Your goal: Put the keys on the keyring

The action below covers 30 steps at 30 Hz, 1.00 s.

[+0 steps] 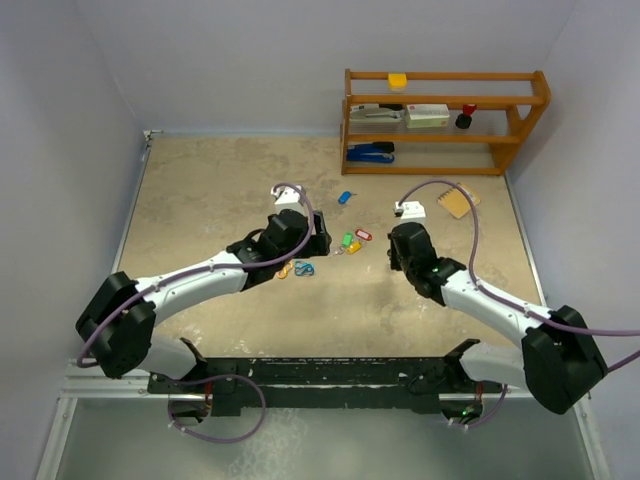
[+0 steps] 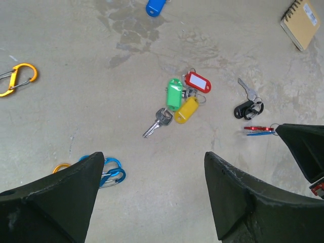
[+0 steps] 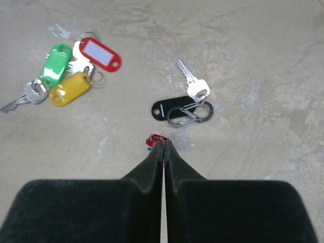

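A: So, where do the keys lie?

B: A bunch of small metal keys (image 2: pixel 182 98) with oblong plastic tags, one green (image 2: pixel 174 93), one red (image 2: pixel 197 82) and one yellow (image 2: pixel 186 110), lies about the middle of the beige table (image 1: pixel 220 180). The red tag lies a little apart from the other two. One bare silver key (image 2: pixel 157 122) sticks out of the bunch towards the near edge.

A: And the left gripper's fingers?

B: The left gripper (image 2: pixel 153 162) is spread wide and holds nothing. Its two dark fingers (image 2: pixel 66 202) stand well apart. The bunch is beyond the gap between them, on the side away from the arm. It is not between them and not touched.

A: The right one?

B: The right gripper (image 3: pixel 164 144) is clenched, its fingers (image 3: pixel 147 172) pressed flat together. The tips meet at a small red and blue figure-eight clip (image 3: pixel 156 139). I cannot tell whether the clip is pinched or only touched. The bunch lies well to the left of those tips.

A: Any other keys?

B: A silver key with a black plastic tag (image 3: pixel 169 107) lies between the bunch and the right fingertips, with a black wire clip (image 3: pixel 190 114) against it. A blue-tagged key (image 2: pixel 156 6) lies apart, towards the far edge.

A: What is around them?

B: An orange clip (image 2: pixel 17 79) and blue clips (image 2: pixel 111 172) lie on the left arm's side. A tan spiral notebook (image 2: pixel 301 17) is near the right edge. A wooden shelf (image 1: pixel 445 120) stands at the far right corner.
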Each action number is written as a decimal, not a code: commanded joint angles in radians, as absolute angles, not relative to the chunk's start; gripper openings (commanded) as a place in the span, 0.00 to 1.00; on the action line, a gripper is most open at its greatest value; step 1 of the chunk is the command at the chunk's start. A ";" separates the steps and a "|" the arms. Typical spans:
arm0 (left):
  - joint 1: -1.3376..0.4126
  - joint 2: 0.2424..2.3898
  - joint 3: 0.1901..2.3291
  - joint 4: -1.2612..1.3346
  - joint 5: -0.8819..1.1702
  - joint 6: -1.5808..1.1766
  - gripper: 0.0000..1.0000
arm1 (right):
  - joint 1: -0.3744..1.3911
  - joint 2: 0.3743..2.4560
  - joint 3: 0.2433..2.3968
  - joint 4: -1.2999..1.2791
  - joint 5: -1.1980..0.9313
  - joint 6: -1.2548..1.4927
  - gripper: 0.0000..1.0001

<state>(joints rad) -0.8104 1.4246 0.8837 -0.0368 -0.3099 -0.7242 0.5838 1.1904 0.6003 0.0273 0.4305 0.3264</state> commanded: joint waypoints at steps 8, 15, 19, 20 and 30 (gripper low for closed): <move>-0.764 1.320 0.829 -0.034 -0.427 -0.779 0.78 | 0.476 1.201 0.641 -0.085 0.483 0.445 0.12; -0.749 1.317 0.817 -0.035 -0.431 -0.783 0.79 | 0.476 1.108 0.622 0.007 0.432 0.382 0.70; -0.747 1.328 0.817 -0.033 -0.432 -0.783 0.79 | 0.477 1.109 0.628 0.047 0.312 0.326 0.71; -0.746 1.331 0.818 -0.032 -0.435 -0.782 0.79 | 0.478 1.116 0.629 0.055 0.286 0.314 0.71; -0.735 1.371 0.825 -0.082 -0.495 -0.789 0.79 | 0.518 1.161 0.640 0.115 0.170 0.297 0.70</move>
